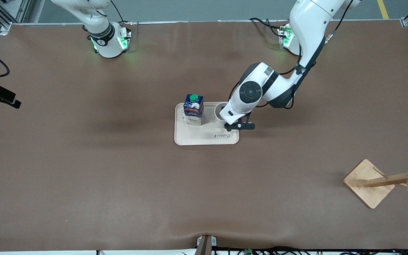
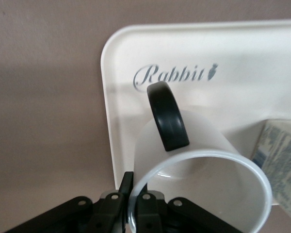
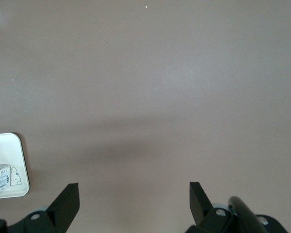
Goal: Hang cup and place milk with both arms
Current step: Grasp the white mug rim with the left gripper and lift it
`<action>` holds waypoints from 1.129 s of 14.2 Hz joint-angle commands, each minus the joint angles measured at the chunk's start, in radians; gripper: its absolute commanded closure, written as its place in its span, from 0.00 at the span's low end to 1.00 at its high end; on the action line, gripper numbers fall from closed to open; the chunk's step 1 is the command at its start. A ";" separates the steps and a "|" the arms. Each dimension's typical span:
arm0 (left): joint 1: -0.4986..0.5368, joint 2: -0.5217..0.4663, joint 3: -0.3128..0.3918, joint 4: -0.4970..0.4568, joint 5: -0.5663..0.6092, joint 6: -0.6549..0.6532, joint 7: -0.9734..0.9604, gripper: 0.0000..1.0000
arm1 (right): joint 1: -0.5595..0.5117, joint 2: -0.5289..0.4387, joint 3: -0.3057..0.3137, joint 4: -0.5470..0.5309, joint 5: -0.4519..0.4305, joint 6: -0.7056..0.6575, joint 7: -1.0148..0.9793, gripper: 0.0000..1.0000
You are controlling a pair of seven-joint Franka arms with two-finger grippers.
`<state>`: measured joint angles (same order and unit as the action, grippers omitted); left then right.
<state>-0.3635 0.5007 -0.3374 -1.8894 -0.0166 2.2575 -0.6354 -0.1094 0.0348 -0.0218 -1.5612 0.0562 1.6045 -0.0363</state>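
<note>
**Left gripper pinches the cup rim on the tray**

The big brown table [image 1: 83,170] fills the front view. Two white robot arms start at its top edge w/ green lights on their bases.

The left arm [image 1: 306,42] bends down to the middle of the table. The right arm [image 1: 99,28] waits, up near its own end of the table.

A wooden rack [image 1: 384,182] w/ pegs stands toward the left arm's end, nearer the front camera than the tray and well apart from it.

The cream tray [image 1: 197,138] lies in the middle of the table. It has the word "Rabbit" on it.

The milk [image 1: 193,109] stands upright in the tray, on the side toward the right arm's end. It is a dark-blue carton w/ a green cap.

The cup [image 2: 203,170] is in the tray too, beside the milk, toward the left arm's end. It is white w/ a black handle [image 2: 167,115]. In the front view the arm hides most of it.

The left gripper [image 2: 132,206] is down at the cup. It is squeezed tight on the cup's thin rim, one finger inside and one outside. The handle sticks out on the cup's side toward the word "Rabbit".

The right gripper [image 3: 134,199] hangs over bare table, fingers spread wide, holding nothing. A tray corner and a bit of the milk show at the edge of its wrist view.
</note>
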 commanded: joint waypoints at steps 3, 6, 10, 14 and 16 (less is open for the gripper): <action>0.021 -0.036 0.008 0.091 0.003 -0.103 0.005 1.00 | -0.026 -0.007 0.017 0.001 0.017 -0.008 -0.002 0.00; 0.075 -0.062 0.008 0.188 0.003 -0.240 0.028 1.00 | -0.018 -0.003 0.020 0.007 0.040 -0.002 -0.011 0.00; 0.170 -0.123 0.008 0.240 0.004 -0.325 0.141 1.00 | -0.009 0.039 0.022 -0.007 0.051 -0.011 0.001 0.00; 0.287 -0.165 0.009 0.283 0.006 -0.375 0.302 1.00 | 0.060 0.083 0.026 -0.028 0.057 -0.061 0.036 0.00; 0.340 -0.180 0.009 0.289 0.010 -0.378 0.344 1.00 | 0.134 0.079 0.026 -0.046 0.088 -0.067 0.199 0.00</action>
<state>-0.0652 0.3439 -0.3228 -1.6088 -0.0158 1.9043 -0.3337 -0.0362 0.1367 0.0031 -1.5898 0.1170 1.5525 0.0373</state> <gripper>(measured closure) 0.938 0.000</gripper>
